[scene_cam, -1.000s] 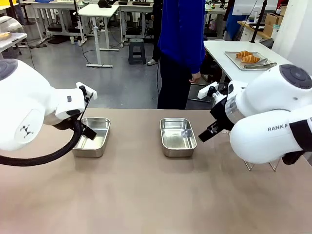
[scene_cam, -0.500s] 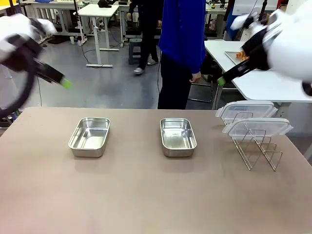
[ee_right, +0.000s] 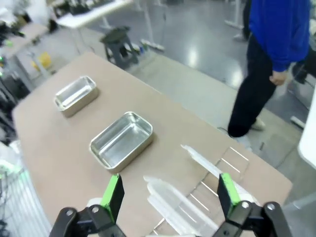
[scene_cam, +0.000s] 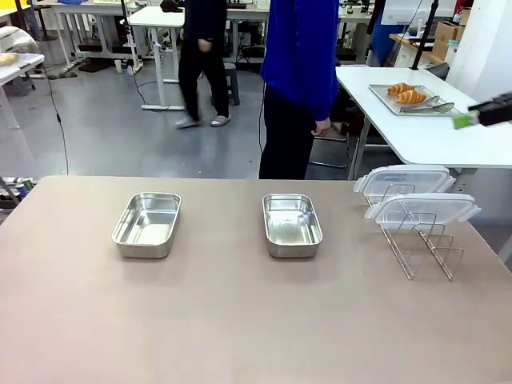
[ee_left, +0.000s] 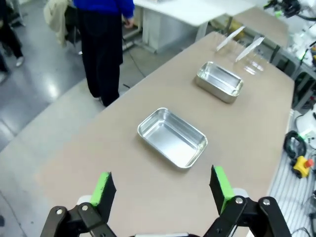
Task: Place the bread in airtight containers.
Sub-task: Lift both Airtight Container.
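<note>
Left gripper (ee_left: 162, 182) and right gripper (ee_right: 171, 190) both gape wide, empty. Mid-table, the shiny rectangular steel left pan (scene_cam: 149, 222) and right pan (scene_cam: 293, 222) sit bare. Two golden-brown ridged croissants (scene_cam: 406, 94) lie far right on a flat metal tray (scene_cam: 376, 89), nearest the right gripper.

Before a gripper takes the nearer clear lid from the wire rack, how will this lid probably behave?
The nearer clear lid looks thin and light, so it probably flexes slightly when pinched. It rests loosely on the thin wire rack, so a push might slide it off or tip the rack.
</note>
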`<state>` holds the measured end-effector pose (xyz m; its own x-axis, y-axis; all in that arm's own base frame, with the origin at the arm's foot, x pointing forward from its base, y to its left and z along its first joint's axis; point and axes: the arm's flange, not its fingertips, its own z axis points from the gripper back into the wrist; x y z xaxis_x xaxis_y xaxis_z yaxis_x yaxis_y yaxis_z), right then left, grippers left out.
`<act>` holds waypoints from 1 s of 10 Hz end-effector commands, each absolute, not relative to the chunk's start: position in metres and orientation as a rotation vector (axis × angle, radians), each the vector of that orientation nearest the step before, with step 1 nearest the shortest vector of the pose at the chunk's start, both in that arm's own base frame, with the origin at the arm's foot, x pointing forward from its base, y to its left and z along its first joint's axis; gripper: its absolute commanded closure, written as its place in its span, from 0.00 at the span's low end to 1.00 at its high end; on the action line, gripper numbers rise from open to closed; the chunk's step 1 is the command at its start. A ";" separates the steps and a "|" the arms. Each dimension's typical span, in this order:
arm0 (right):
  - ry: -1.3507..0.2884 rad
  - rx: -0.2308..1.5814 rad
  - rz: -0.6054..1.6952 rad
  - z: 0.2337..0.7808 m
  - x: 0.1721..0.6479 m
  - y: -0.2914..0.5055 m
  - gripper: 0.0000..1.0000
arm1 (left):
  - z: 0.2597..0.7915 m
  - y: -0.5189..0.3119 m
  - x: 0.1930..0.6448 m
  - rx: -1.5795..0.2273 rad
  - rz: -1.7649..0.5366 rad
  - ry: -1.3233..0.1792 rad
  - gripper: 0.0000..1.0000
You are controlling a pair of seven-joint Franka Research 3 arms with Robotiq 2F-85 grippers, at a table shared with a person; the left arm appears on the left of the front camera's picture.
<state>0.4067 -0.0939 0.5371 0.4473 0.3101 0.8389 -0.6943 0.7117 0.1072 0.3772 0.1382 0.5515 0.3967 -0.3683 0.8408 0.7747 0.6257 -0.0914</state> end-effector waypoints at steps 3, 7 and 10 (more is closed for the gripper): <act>-0.986 0.676 0.631 0.482 0.389 -0.162 0.00 | 0.520 0.138 0.351 -0.595 -0.770 -1.019 0.00; -1.005 0.738 0.613 0.473 0.392 -0.165 0.00 | 0.509 0.132 0.347 -0.638 -0.804 -1.072 0.00; -0.992 0.747 0.601 0.467 0.384 -0.165 0.00 | 0.513 0.128 0.348 -0.626 -0.788 -1.037 0.00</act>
<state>0.3869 -0.1617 0.4634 0.4606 0.1041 0.8815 -0.7328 0.6050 0.3115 0.3463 0.1284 0.5127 0.3005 -0.2716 0.9143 0.8075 0.5826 -0.0923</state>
